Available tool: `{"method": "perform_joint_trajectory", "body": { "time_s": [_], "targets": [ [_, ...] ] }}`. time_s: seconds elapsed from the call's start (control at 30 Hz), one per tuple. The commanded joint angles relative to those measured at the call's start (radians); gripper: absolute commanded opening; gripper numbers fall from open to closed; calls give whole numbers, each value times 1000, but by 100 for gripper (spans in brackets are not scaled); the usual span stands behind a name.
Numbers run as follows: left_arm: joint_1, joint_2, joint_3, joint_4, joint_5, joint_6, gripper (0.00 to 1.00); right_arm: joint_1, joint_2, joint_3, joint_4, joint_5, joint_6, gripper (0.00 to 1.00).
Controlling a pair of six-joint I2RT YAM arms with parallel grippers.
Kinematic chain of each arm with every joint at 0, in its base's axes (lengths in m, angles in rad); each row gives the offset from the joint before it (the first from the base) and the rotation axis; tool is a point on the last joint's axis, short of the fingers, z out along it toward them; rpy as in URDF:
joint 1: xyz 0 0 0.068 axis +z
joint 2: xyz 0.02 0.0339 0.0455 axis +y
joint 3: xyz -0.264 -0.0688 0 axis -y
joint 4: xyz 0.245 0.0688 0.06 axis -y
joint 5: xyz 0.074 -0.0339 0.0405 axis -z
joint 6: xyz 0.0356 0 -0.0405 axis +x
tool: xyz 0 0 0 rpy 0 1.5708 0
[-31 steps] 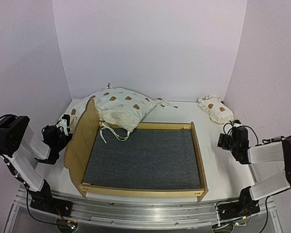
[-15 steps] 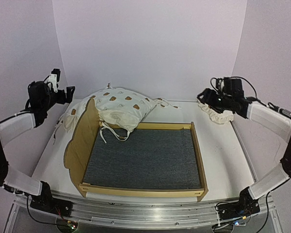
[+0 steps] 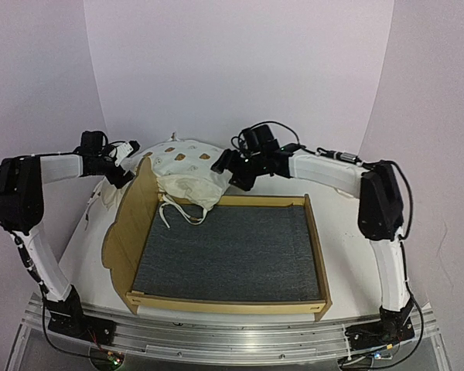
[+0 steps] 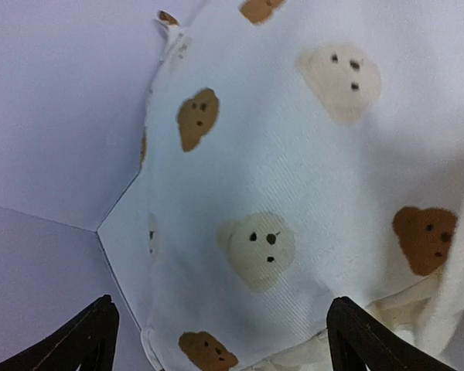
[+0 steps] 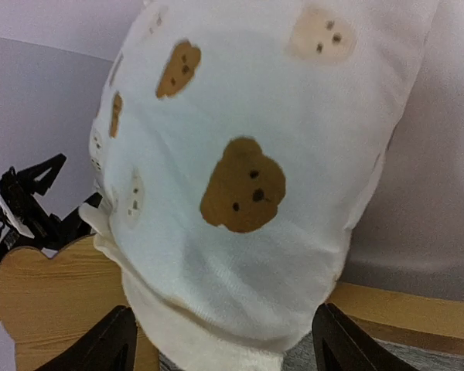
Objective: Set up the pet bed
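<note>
The pet bed [image 3: 317,255], a light-wood frame with a dark grey felt base, lies in the middle of the table. Its curved headboard [image 3: 131,216] stands on the left. A large cream bear-print cushion [image 3: 189,174] lies over the bed's far left corner, its tie strings trailing onto the felt. My left gripper [image 3: 126,170] is open at the cushion's left end, and the cushion [image 4: 278,178] fills its view beyond the fingertips [image 4: 363,340]. My right gripper [image 3: 230,171] is open at the cushion's right end, with the cushion's edge [image 5: 240,309] beyond its fingertips [image 5: 112,344].
White walls close in the back and both sides of the table. In the right wrist view the headboard [image 5: 39,294] and the bed's far rail [image 5: 402,305] lie just under the cushion, and the left gripper [image 5: 23,205] shows beyond.
Both arms have swung in from the back corners and come up to the two ends of the cushion. The cushion and bed have not moved. Both grippers stay open.
</note>
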Motion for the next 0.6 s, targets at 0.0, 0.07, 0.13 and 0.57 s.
{"method": "perform_joint_trajectory", "body": {
  "time_s": [0.0,0.07,0.13,0.57],
  "targets": [
    [13,155,158,-109,-24,219,94,51,135,169,-24,-34,67,79],
    [13,217,202,-98,-34,239,95,64,185,207,-24,-34,73,79],
    [12,256,226,-84,-39,255,95,67,212,211,-23,-30,84,75],
    [-17,318,283,15,-100,134,4,40,139,189,-23,37,-1,0]
  ]
}}
